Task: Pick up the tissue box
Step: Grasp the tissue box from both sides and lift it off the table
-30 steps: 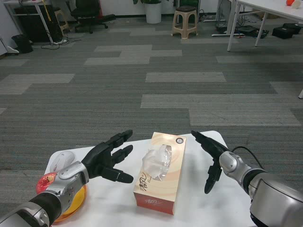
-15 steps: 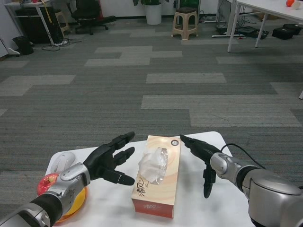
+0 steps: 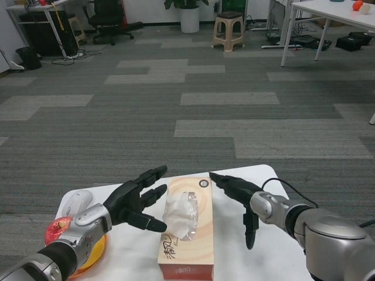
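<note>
1. Two black hands flank the tissue box [image 3: 185, 231], which lies flat near the middle of the white bench [image 3: 246, 175], long side running near to far, with a tuft of tissue poking from its top slot.
2. Left hand [image 3: 133, 202] sits just left of the box, fingers spread wide and holding nothing; one fingertip seems to reach the box's left edge, though contact is hard to confirm.
3. Right hand [image 3: 239, 196] is also spread wide and empty, and hangs just right of the box's far corner.
4. Compared with a second ago, the right hand has swung inward, pushing the box towards the nearly still left one. Little of the shift in the picture comes from the camera.
5. My read: the approach is nearly done and a two-sided squeeze comes next. No lift yet; the box rests fully on the bench.
6. Off to the near left sit an orange plate [image 3: 94, 250] with a red object [image 3: 57, 228] and a white mouse [image 3: 75, 202], well clear of the action.
</note>
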You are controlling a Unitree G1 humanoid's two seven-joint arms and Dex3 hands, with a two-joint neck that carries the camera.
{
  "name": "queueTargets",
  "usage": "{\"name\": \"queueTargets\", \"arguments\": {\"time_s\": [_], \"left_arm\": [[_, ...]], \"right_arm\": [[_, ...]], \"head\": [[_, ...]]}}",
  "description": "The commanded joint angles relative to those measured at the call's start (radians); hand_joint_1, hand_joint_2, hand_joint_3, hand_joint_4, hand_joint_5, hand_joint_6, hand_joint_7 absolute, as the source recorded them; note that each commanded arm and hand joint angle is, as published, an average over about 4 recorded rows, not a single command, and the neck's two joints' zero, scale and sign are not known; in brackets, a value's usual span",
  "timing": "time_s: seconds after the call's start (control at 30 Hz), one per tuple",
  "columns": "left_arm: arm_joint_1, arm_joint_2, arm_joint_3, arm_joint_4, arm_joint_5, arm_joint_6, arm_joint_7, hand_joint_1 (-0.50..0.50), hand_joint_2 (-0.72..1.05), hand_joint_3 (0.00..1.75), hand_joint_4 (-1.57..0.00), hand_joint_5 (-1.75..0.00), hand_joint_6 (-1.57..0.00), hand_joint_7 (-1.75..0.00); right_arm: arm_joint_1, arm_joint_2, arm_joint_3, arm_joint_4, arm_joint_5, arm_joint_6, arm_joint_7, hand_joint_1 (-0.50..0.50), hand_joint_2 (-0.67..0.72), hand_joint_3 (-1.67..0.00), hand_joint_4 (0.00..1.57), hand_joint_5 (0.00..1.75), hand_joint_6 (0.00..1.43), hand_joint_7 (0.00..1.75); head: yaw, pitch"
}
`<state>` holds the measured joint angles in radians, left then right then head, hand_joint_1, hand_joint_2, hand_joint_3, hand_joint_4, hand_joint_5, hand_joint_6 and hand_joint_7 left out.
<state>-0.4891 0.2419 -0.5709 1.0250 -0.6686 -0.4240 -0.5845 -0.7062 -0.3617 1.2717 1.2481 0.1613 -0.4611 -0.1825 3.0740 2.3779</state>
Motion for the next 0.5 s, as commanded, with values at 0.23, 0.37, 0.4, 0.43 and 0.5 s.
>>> {"name": "queueTargets", "arguments": {"time_s": [0.23,0.37,0.4,0.43,0.5], "left_arm": [[-0.019,0.007,-0.018,0.007,-0.005,0.003,0.002,0.5,0.69,0.07,-0.07,0.0,0.0,0.0],[-0.024,0.008,-0.027,0.007,-0.005,0.005,-0.001,0.5,0.69,0.09,-0.07,0.0,0.0,0.0],[-0.025,0.009,-0.029,0.007,-0.005,0.006,-0.001,0.5,0.69,0.07,-0.07,0.0,0.0,0.0],[-0.025,0.009,-0.031,0.007,-0.006,0.006,-0.001,0.5,0.69,0.04,-0.07,0.0,0.0,0.0],[-0.025,0.01,-0.033,0.007,-0.006,0.007,-0.001,0.5,0.69,0.02,-0.07,0.0,0.0,0.0]], "right_arm": [[-0.027,0.015,0.052,-0.081,0.0,0.005,0.034,-0.42,0.28,-0.16,0.0,0.0,0.0,0.0],[-0.032,0.015,0.065,-0.093,0.001,0.006,0.038,-0.42,0.28,-0.16,0.0,0.0,0.0,0.0],[-0.032,0.015,0.066,-0.095,0.001,0.006,0.039,-0.42,0.28,-0.16,0.0,0.0,0.0,0.0],[-0.032,0.016,0.066,-0.095,0.001,0.006,0.039,-0.42,0.28,-0.16,0.0,0.0,0.0,0.0],[-0.032,0.017,0.066,-0.095,0.001,0.006,0.04,-0.42,0.28,-0.16,0.0,0.0,0.0,0.0]], "head": [[0.001,-0.001],[-0.001,-0.008],[-0.002,-0.01],[-0.002,-0.01],[0.002,-0.013]]}}
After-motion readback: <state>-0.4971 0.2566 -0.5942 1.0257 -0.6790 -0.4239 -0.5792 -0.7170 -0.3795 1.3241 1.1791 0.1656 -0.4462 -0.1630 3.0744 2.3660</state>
